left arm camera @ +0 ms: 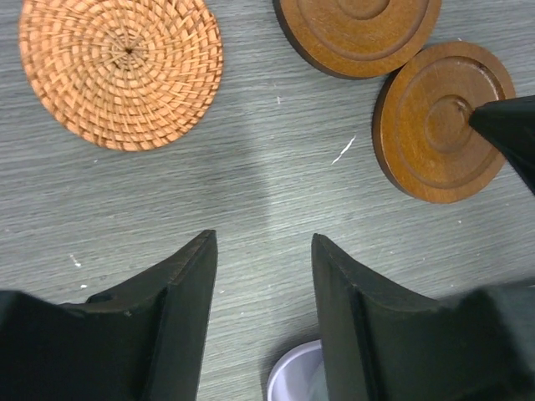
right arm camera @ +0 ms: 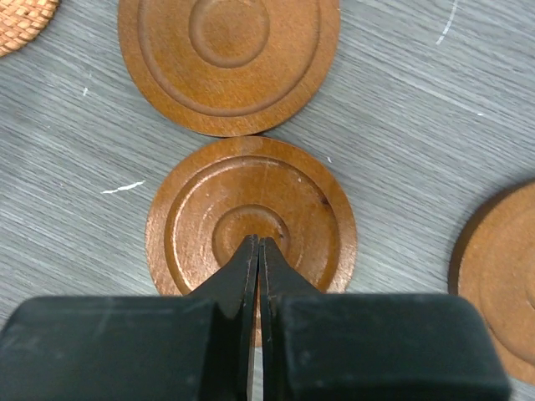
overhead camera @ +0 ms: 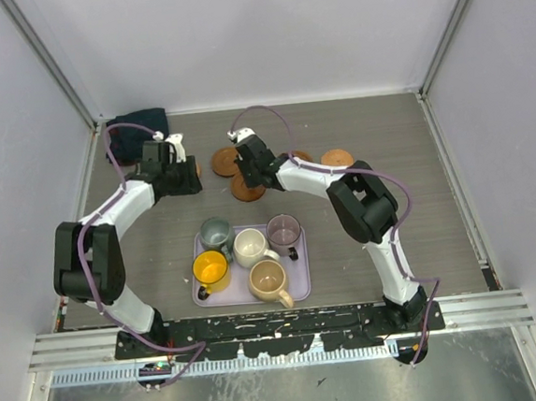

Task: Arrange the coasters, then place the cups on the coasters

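Note:
Several brown wooden coasters lie at the back of the table. My right gripper (right arm camera: 259,241) (overhead camera: 247,171) is shut, its tips resting on the centre of one coaster (right arm camera: 251,209) (overhead camera: 246,189). A second coaster (right arm camera: 230,58) (overhead camera: 224,161) touches it on the far side, and a third (right arm camera: 501,284) (overhead camera: 337,159) lies to the right. A woven round coaster (left arm camera: 121,71) sits left of them. My left gripper (left arm camera: 263,242) (overhead camera: 183,175) hangs open over bare table near it, holding nothing. The cups stand on the lavender tray (overhead camera: 299,290): grey-green (overhead camera: 216,231), purple (overhead camera: 284,228), white (overhead camera: 250,247), yellow (overhead camera: 210,269), tan (overhead camera: 269,279).
A dark cloth bundle (overhead camera: 138,135) lies at the back left corner. A pale lavender rounded rim (left arm camera: 292,376) shows between my left fingers at the bottom edge of the left wrist view. The two arms' grippers are close together over the coasters.

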You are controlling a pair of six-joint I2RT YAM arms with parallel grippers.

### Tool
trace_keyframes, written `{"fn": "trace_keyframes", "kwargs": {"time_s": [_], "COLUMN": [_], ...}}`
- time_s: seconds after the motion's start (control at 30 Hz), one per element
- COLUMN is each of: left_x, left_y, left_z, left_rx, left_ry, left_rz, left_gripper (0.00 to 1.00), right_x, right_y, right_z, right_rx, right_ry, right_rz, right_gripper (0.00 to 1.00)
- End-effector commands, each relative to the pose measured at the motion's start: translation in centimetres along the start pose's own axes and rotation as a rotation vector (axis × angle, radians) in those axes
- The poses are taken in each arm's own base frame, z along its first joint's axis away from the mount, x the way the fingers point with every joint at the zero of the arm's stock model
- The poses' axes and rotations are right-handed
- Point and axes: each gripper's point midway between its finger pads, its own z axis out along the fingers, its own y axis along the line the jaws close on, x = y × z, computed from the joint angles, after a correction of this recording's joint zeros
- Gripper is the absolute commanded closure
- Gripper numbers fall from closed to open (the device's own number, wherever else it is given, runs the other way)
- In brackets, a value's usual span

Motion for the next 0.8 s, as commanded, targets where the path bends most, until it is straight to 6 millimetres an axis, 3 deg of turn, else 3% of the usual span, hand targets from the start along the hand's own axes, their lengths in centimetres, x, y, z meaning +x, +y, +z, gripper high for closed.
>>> {"fn": "trace_keyframes", "kwargs": {"time_s": [0.0, 0.07, 0.17, 0.3, 0.5, 0.77], "left_x": [-1.7, -1.9, -2.1, -2.3, -2.9, -2.8], "left_y": [-1.5, -2.8, -3.7, -4.2, -5.1, -4.7], "left_z": [0.5, 0.9, 1.7, 3.3, 5.3, 7.8], "left_rx": [0.080, 0.158, 0.214, 0.248, 0.308, 0.299], "left_ry": [-0.092, -0.115, -0.152, -0.133, -0.119, -0.104], "left_rz": [-0.056, -0.081, -0.118, -0.163, -0.224, -0.248], "left_gripper": [0.46, 0.43, 0.58, 0.72, 0.76, 0.80], "right_x": [-1.5, -1.0, -0.1, 0.7, 1.2, 1.5], "right_y": [1.4, 1.4, 1.3, 0.8, -1.5, -4.9], "right_z": [0.2, 0.5, 1.0, 1.7, 2.5, 2.9], "right_rx": [-0.032, -0.027, -0.021, 0.010, 0.116, 0.162], "right_ry": [-0.023, -0.011, 0.009, 0.035, 0.049, 0.064], "right_rz": [0.010, 0.013, 0.014, 0.012, 0.035, 0.128], "right_gripper": [0.94, 0.94, 0.94, 0.94, 0.95, 0.95]}}
